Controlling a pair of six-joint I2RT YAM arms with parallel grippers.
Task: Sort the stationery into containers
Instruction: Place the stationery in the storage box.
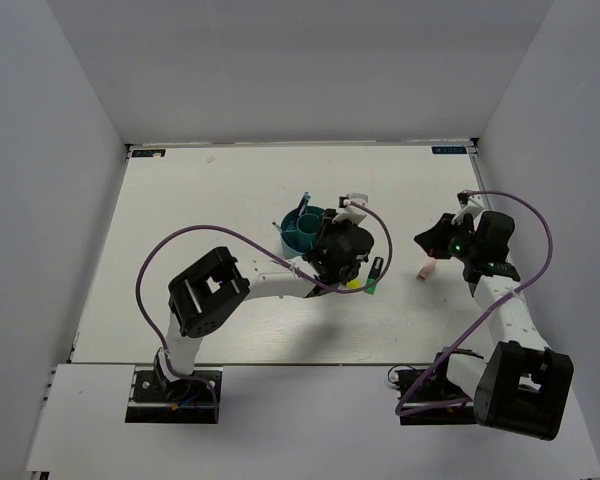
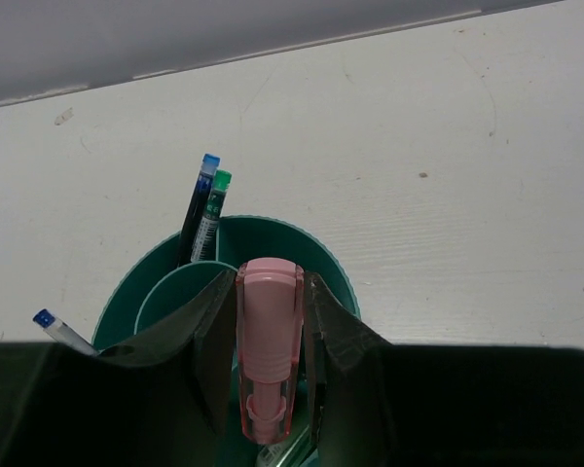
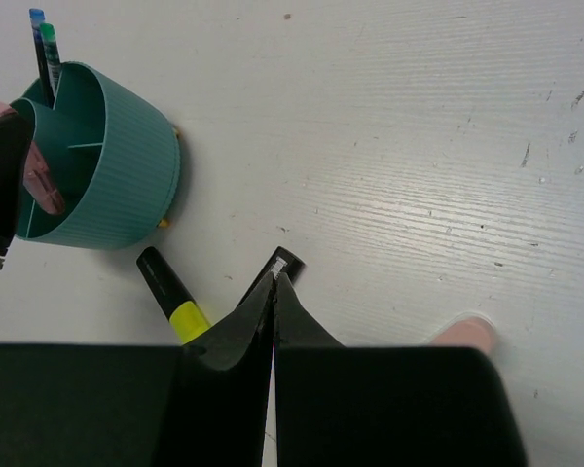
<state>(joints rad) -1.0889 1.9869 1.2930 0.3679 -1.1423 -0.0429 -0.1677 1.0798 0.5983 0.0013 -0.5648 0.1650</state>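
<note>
while the left gripper [image 2: 270,326] hangs over the teal organizer [image 2: 316,258], its jaws are clamped on the sides of a pink marker [image 2: 269,375], which sits above the organizer's near side.

- teal organizer: round, with an inner cup and a divided ring. it stands on the white table [image 1: 210,200] around mid-table, just left of the left gripper in the top view.
- two thin pens, one blue-tipped [image 2: 197,206] and one green-tipped [image 2: 214,209]: they lean side by side in a far ring compartment, tips above the rim.
- third thin pen, blue-tipped [image 2: 58,329]: it leans out over the organizer's left side. its compartment is hidden by the gripper.
- black-and-yellow marker [image 3: 170,294]: lying flat on the table, just beside the organizer on its near-right side.
- black marker with green cap [image 1: 375,276]: lying on the table just right of the left gripper.
- second pink marker [image 1: 427,268]: lying on the table, near the right gripper.
- right gripper [image 3: 274,287]: fingers pressed together, holding nothing, over bare table well right of the organizer.
</note>
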